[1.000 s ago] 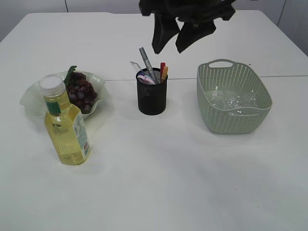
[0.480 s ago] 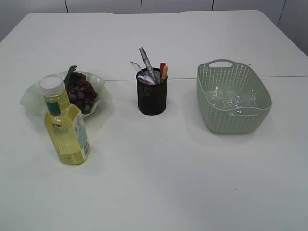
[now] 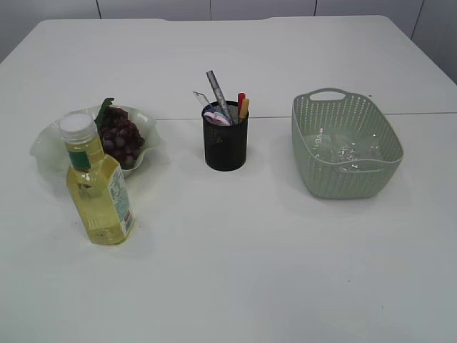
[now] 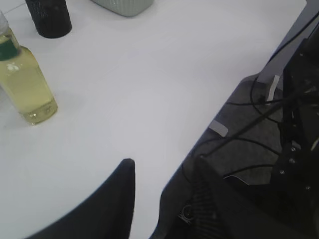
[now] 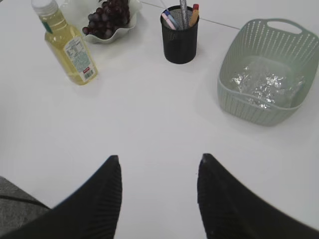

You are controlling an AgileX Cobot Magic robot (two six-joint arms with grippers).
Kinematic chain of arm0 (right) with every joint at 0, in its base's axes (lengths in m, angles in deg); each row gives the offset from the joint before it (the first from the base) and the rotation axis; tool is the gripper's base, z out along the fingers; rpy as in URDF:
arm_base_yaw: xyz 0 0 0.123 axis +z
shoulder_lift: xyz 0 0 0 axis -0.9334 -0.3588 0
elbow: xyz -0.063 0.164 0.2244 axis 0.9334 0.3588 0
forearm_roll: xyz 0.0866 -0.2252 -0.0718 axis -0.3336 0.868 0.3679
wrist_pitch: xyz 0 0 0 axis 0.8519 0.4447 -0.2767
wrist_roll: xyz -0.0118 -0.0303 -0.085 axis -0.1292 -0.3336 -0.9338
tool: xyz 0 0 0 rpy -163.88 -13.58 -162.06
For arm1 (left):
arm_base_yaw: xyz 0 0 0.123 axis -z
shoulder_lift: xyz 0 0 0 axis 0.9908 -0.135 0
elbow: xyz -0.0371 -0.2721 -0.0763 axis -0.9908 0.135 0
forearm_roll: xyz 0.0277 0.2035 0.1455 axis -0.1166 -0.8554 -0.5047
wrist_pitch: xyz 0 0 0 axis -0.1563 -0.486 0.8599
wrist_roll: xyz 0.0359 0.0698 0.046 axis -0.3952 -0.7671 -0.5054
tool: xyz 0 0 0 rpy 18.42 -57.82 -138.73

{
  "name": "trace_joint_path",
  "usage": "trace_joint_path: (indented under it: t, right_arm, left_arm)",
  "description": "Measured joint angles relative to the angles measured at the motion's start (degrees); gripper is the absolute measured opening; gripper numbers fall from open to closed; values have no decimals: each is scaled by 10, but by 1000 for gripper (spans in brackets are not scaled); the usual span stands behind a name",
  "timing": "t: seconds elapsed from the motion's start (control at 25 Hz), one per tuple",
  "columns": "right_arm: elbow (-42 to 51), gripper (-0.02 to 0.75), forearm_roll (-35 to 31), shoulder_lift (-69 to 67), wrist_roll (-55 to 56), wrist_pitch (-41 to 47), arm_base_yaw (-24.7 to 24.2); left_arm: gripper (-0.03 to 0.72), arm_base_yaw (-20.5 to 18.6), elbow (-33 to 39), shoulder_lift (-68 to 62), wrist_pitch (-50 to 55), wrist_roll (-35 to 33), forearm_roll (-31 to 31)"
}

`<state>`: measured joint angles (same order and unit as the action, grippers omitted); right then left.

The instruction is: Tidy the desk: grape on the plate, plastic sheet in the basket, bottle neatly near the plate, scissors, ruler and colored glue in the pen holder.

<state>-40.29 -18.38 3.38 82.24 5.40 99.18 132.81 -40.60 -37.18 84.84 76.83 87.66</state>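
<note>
Dark grapes (image 3: 119, 136) lie on the pale green wavy plate (image 3: 44, 148). The yellow bottle (image 3: 97, 187) stands upright just in front of the plate. The black pen holder (image 3: 226, 143) holds pink-handled scissors (image 3: 216, 117), a clear ruler (image 3: 201, 97) and colored glue sticks (image 3: 243, 104). The crumpled plastic sheet (image 3: 341, 151) lies in the green basket (image 3: 375, 118). Neither gripper shows in the exterior view. My right gripper (image 5: 159, 160) hangs open and empty high over the table's front. My left gripper (image 4: 162, 167) is open and empty above the table's edge.
The left wrist view shows the table's edge with black cables and a dark frame (image 4: 279, 124) beyond it. A seam (image 3: 421, 113) crosses the white tabletop behind the basket.
A black gripper that hung above the pen holder at the top of the exterior view one second ago has left that view. The objects have not moved.
</note>
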Motion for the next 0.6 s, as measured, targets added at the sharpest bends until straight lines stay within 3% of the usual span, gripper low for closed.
trace_joint_path:
  t: [0.24,0.6]
  right_arm:
    - [144,365,-19,223,-19,-6,1]
    - [218,365,18,397,-24,32,1]
  left_arm:
    - [288,1,45,96,46,-6,20]
    - [288,1,94,131,51,-11,29]
